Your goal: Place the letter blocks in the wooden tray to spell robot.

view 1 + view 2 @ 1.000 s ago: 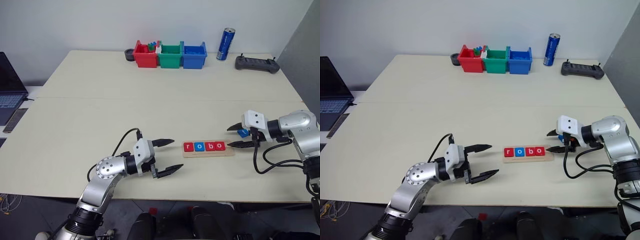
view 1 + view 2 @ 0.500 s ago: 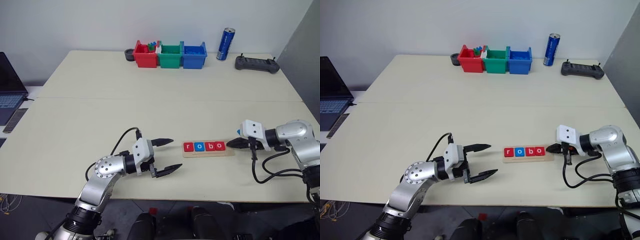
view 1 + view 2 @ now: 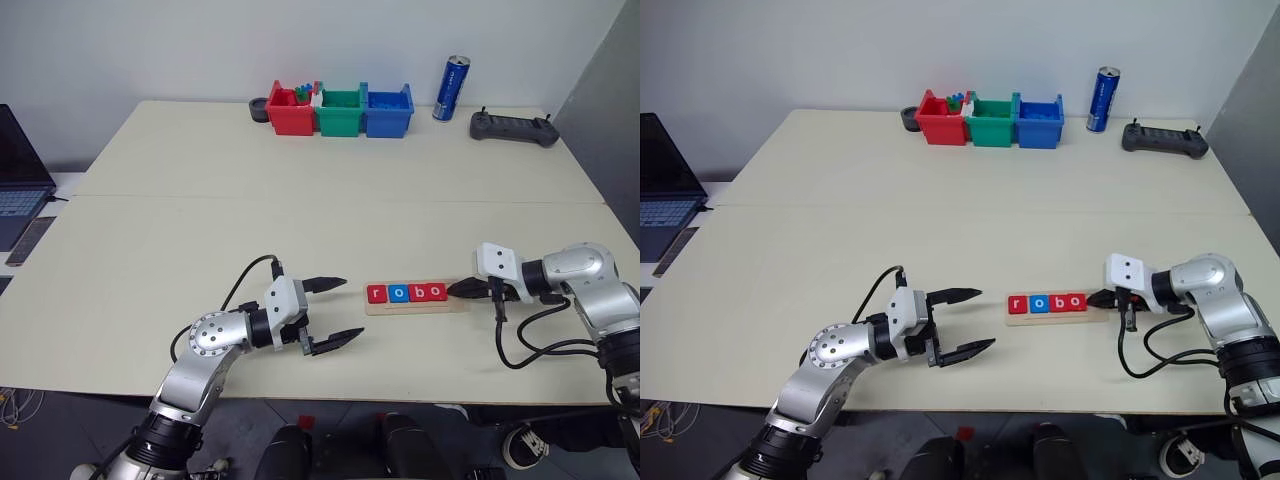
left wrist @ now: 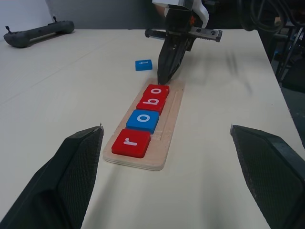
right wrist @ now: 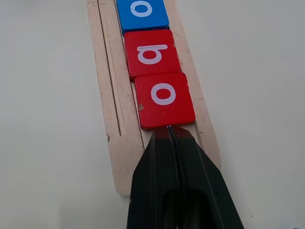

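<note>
Pale surface [image 3: 300, 200], wooden tray [image 4: 167, 130] with four letter blocks [image 3: 405, 293] reading "robo".
Right gripper [image 5: 168, 130], fingers pressed together, tip on the last red "o" [image 5: 164, 99]; left gripper [image 3: 340, 310] spread wide at the tray's 9 o'clock; blue tile [image 4: 143, 64] loose off the tray's far end.

On the pale desk [image 3: 300, 220], a wooden tray [image 3: 415, 294] is seen near the front edge, with four letter blocks [image 3: 405, 293] laid in it: red, blue, red, red, reading r, o, b, o. The right end effector [image 3: 462, 290] is pressed shut, its tip set at the tray's right end. The left end effector [image 3: 335, 311] is held open just left of the tray, apart from it. At the far edge, red, green and blue bins [image 3: 340, 111], a blue can [image 3: 452, 88] and a black controller [image 3: 514, 127] are seen.
</note>
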